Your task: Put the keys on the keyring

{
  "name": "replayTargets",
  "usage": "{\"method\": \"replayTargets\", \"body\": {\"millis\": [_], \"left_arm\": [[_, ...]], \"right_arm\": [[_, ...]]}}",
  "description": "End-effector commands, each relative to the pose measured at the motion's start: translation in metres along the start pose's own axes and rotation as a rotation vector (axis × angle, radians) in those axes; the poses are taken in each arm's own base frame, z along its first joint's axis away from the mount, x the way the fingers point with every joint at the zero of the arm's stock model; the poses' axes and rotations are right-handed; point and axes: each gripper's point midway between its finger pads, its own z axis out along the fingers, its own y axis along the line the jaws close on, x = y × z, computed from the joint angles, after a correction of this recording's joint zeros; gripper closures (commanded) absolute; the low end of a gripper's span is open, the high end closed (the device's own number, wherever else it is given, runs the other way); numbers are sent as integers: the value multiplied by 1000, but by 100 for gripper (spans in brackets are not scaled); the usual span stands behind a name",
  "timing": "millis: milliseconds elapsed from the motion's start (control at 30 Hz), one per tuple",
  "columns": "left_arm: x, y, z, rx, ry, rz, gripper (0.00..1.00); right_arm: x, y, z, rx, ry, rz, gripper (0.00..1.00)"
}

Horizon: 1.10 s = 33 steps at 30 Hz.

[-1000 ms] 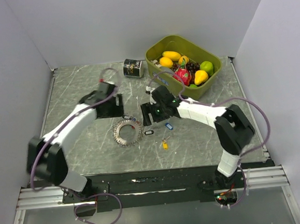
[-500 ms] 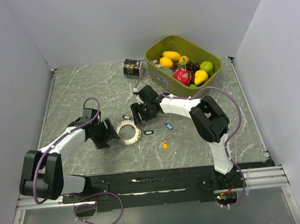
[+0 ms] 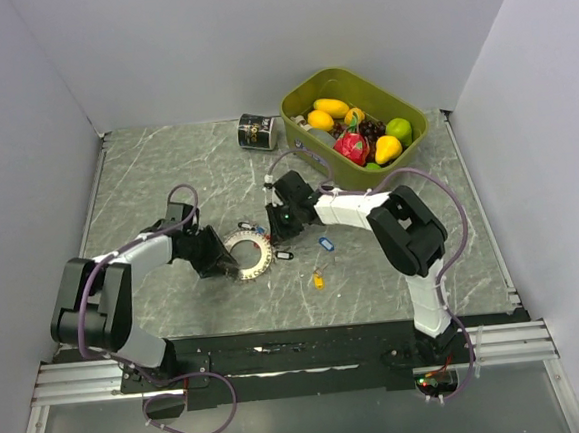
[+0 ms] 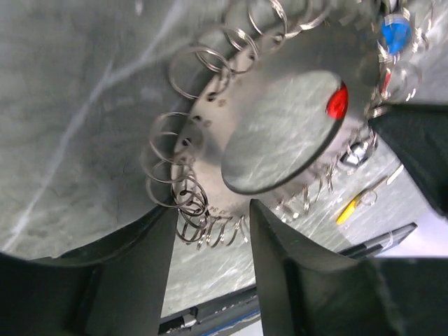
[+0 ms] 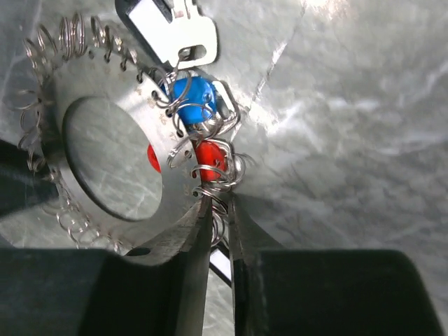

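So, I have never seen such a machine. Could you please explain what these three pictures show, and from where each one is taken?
This is a robot with a left arm and a right arm, bolted at the near edge of the table. The wide picture looks down from above. Each close-up comes from a camera on one wrist.

On the table are a green bin of toy fruit, a black can, a few loose keys and the keyring, a metal disc rimmed with small wire loops.

The left pincer has its fingers on either side of the keyring's rim. I cannot tell whether it grips. The right pincer pinches one thin loop at the rim, beside a red tag.
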Motion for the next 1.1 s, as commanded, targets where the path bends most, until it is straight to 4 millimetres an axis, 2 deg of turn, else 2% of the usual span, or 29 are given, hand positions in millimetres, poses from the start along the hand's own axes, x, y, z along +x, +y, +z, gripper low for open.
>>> {"method": "replayTargets", "body": {"millis": [0, 200, 367, 500, 567, 700, 900, 967, 1033, 1067], "left_arm": [[-30, -11, 6, -5, -82, 54, 52], [-48, -9, 7, -69, -110, 110, 61], [-64, -22, 2, -74, -131, 168, 62], [-76, -29, 1, -97, -131, 222, 61], [-74, -26, 2, -135, -113, 242, 59], [-85, -13, -3, -282, -160, 292, 51], [-94, -2, -30, -400, -265, 295, 31], [-96, -2, -40, -405, -301, 296, 29], [-95, 1, -45, -411, -314, 294, 28], [-95, -3, -50, -395, -332, 293, 28]], "right_arm": [[23, 28, -12, -91, 40, 15, 80], [39, 46, -21, -142, 58, 19, 81], [44, 67, -24, -170, 63, -1, 81], [46, 79, -24, -186, 71, -13, 81], [47, 87, -25, -197, 74, -22, 81], [50, 96, -29, -207, 76, -31, 80], [61, 84, -40, -134, 91, -33, 71], [57, 80, -48, -102, 70, -46, 67], [55, 79, -56, -88, 57, -57, 48], [52, 80, -59, -91, 42, -72, 45]]}}
